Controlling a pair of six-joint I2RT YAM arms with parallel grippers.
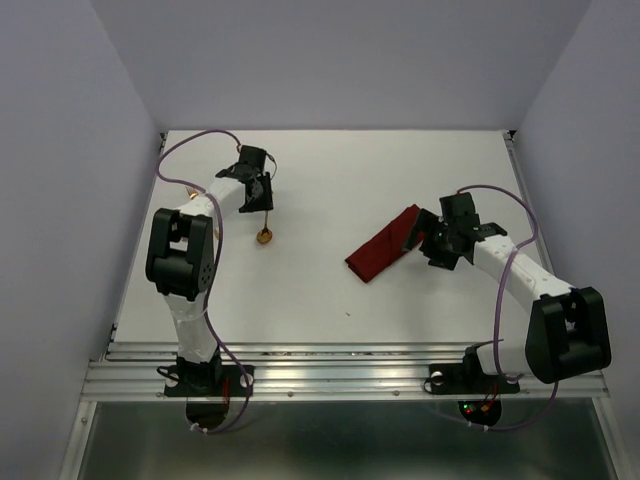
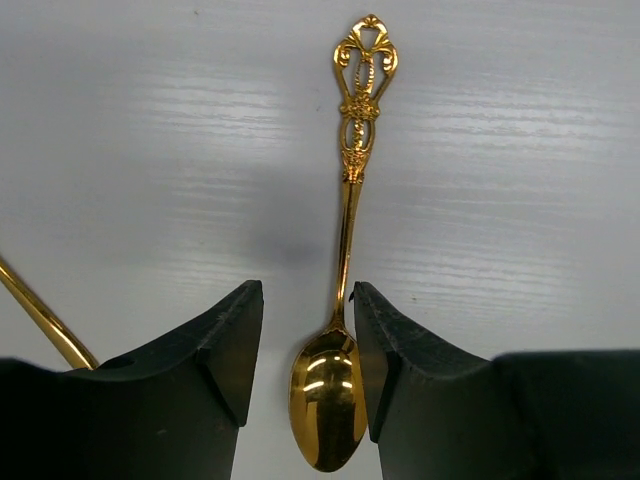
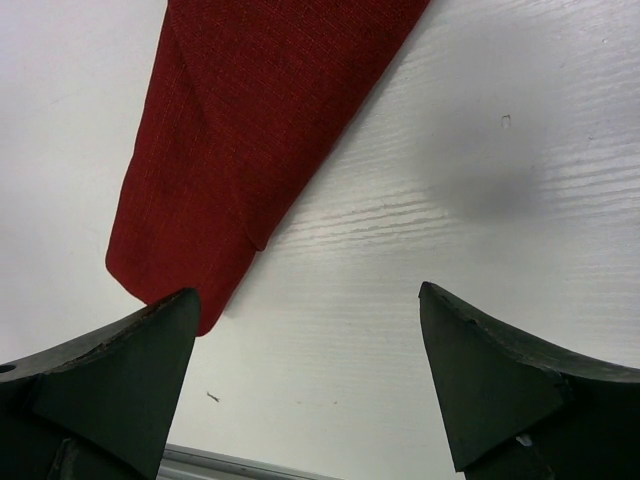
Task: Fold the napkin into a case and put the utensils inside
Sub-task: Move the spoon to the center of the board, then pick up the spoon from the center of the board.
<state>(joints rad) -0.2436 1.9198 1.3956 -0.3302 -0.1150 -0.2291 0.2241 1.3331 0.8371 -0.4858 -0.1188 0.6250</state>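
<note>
The left gripper is straddling the spoon, jaws parted, likely about to pinch it, while the right gripper is hovering spread by the case.

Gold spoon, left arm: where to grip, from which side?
Pinch the spoon at the slim neck just above its bowl, coming straight down, jaws either side of the handle. It lies flat on the table; the open left gripper straddles that spot.
</note>
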